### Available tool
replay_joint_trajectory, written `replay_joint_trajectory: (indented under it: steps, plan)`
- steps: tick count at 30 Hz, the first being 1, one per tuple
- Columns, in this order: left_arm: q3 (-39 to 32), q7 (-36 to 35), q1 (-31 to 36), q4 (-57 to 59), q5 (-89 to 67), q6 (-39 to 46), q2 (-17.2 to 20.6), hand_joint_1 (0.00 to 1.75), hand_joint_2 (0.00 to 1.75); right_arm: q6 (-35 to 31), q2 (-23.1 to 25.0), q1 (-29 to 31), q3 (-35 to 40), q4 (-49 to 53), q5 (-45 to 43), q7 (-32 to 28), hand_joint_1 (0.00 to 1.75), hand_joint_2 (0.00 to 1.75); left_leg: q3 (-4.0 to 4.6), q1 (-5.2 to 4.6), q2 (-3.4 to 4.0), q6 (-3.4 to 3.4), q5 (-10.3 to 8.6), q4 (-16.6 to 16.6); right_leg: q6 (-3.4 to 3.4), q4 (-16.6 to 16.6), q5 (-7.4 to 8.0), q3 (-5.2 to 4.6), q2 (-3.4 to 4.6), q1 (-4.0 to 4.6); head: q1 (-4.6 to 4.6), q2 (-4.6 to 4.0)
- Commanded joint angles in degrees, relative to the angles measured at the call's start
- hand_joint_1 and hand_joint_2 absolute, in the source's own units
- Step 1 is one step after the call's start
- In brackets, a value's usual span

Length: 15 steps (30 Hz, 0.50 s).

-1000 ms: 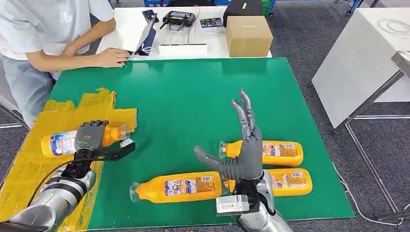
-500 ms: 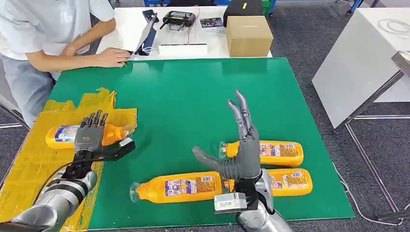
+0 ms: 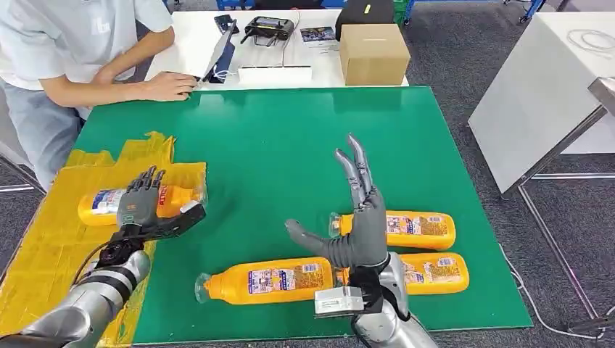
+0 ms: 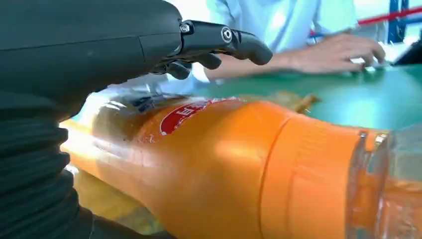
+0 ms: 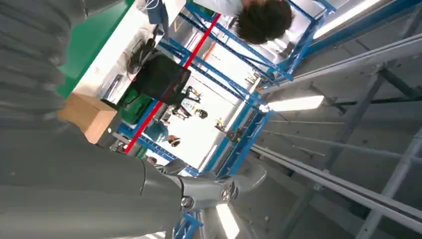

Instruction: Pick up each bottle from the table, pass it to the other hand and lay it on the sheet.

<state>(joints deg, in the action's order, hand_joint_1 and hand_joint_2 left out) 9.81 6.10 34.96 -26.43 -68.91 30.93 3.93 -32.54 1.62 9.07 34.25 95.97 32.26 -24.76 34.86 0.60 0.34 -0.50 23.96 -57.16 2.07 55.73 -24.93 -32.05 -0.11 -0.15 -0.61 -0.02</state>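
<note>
While one orange bottle is already laid on the yellow sheet at nine o'clock of the worktop, three bottles remain on the green surface, so the task is judged roughly a quarter done. The left hand is seen over the laid bottle with fingers spread and nothing gripped. The right hand is raised, fingers wide apart and empty. Four bottles are counted in all: one at six o'clock, two stacked toward five o'clock, and the delivered one. One sheet is counted.
</note>
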Motion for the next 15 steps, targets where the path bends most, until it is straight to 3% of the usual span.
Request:
replay_joint_trajectory:
  steps: [1, 6, 11, 15]
  plan:
    - [-6.66, 14.60, -5.39, -12.21, 17.54, -3.38, -4.65, 0.00, 1.75, 0.15, 0.09, 0.93, -0.90, -2.39, 0.92, 0.24, 0.00, 1.75, -0.12, -0.02, -0.02, -0.02, 0.02, 0.06, 0.01, -0.06, -0.02, 0.12, -0.01, -0.02, -0.02, 0.00]
    - [-4.20, 18.11, -14.21, -32.84, 25.96, -2.54, -4.02, 0.00, 1.75, 0.19, -0.15, 0.25, -0.90, -2.05, 1.27, -0.05, 0.00, 1.75, -0.24, -0.01, 0.00, -0.03, 0.13, 0.04, 0.00, -0.09, -0.11, 0.24, 0.01, -0.01, 0.00, 0.00]
    - [-1.62, 11.05, -15.09, -36.00, 12.93, 8.89, -2.12, 0.00, 1.75, 0.65, -0.70, 0.00, -0.41, -1.82, 3.05, 0.75, 0.00, 1.75, -0.17, 0.03, 0.11, 0.01, 0.15, 0.00, -0.03, -0.05, -0.08, 0.11, 0.11, 0.03, -0.02, 0.00]
    - [-4.14, 10.57, -17.09, -40.53, 10.16, 9.07, -3.12, 0.00, 1.75, 2.06, -1.52, -0.14, 0.18, -2.09, 5.06, 2.29, 0.00, 1.75, -0.23, 0.04, 0.09, 0.01, 0.17, 0.01, -0.03, -0.08, -0.08, 0.18, 0.10, 0.05, 0.00, 0.00]
